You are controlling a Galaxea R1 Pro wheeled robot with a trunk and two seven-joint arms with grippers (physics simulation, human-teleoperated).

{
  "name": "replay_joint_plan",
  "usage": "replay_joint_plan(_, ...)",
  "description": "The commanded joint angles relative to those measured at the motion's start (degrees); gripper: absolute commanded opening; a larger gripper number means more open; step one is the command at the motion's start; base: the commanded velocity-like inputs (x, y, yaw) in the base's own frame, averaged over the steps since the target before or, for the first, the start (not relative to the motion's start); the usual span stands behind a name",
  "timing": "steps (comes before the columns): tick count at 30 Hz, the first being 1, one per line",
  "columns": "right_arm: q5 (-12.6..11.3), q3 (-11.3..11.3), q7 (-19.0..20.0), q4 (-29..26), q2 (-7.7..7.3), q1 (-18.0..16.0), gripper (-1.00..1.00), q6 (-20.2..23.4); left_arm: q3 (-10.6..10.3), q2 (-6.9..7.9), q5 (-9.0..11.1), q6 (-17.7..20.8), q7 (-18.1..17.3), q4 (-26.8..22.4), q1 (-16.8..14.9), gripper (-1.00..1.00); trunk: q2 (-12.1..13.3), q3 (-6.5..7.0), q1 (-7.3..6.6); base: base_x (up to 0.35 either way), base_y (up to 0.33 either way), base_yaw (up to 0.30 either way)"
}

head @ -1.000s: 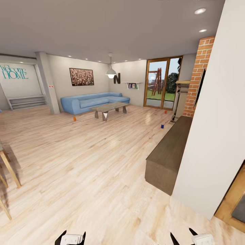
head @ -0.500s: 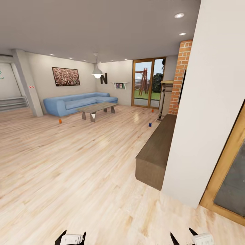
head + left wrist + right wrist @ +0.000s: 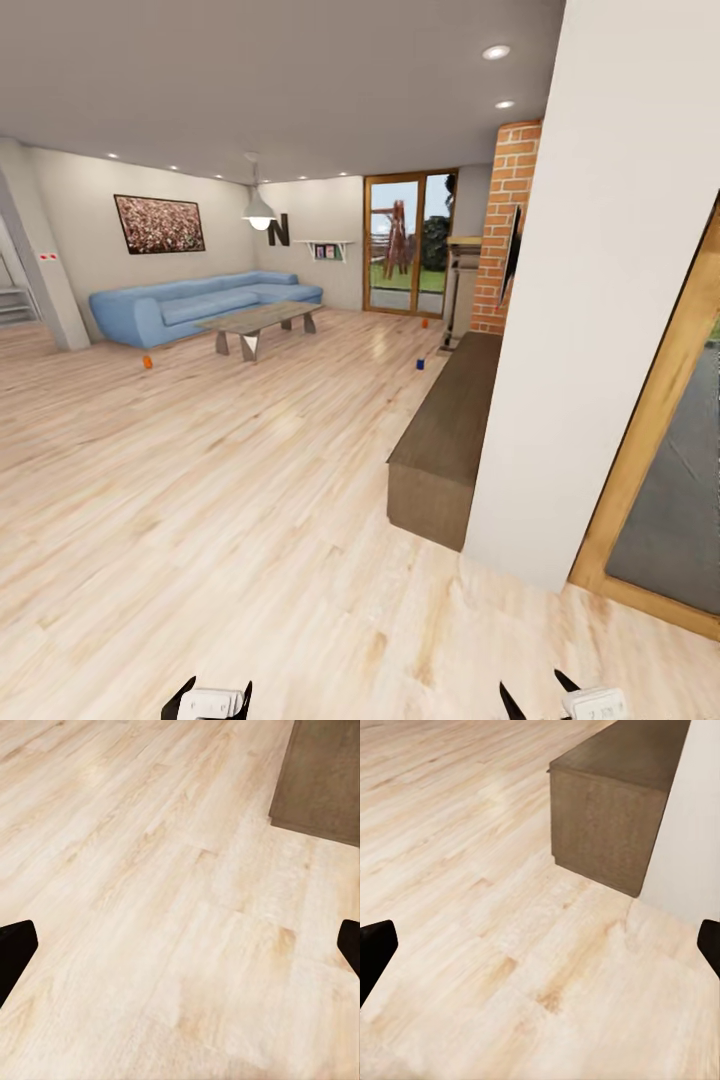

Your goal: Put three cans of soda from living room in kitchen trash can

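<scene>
Far across the wooden floor (image 3: 250, 480), an orange can (image 3: 147, 362) stands upright before the blue sofa (image 3: 190, 305), a dark blue can (image 3: 420, 364) upright near the long low cabinet (image 3: 450, 420), another orange can (image 3: 425, 323) by the glass door (image 3: 400, 245), while the left gripper (image 3: 180, 952) and right gripper (image 3: 540, 952) hang spread wide, empty.

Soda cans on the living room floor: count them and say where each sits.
3. An orange can in front of the blue sofa, a dark blue can near the low cabinet, another orange can by the glass door.
</scene>
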Motion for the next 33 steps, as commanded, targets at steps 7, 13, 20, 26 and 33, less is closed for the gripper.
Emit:
replay_joint_plan(7,0.0,-0.1,-0.1,0.0,0.00,0.0,1.00,0.1,0.0,0.00,0.0,0.0,-0.1,0.0,0.0,1.00,0.0,-0.41,0.00,0.000,0.132,-0.106)
replay_joint_plan(13,0.0,-0.1,-0.1,0.1,0.01,0.0,1.00,0.1,0.0,0.00,0.0,0.1,0.0,0.0,0.0,1.00,0.0,-0.79,0.00,0.000,0.126,-0.166)
replay_joint_plan(20,0.0,0.1,0.2,0.3,0.01,0.0,1.00,0.0,0.0,0.00,0.0,0.0,0.0,0.2,0.0,1.00,0.0,-1.10,0.00,0.000,0.123,-0.204)
replay_joint_plan(26,0.0,0.1,0.3,0.3,0.01,0.0,1.00,0.0,0.0,0.00,0.0,0.0,0.0,0.6,0.0,1.00,0.0,-1.30,0.00,0.000,0.117,-0.220)
replay_joint_plan(33,0.0,0.1,0.4,0.3,0.03,0.0,1.00,-0.1,0.0,0.00,0.0,0.0,0.0,0.6,0.0,1.00,0.0,-1.42,0.00,0.000,0.059,-0.135)
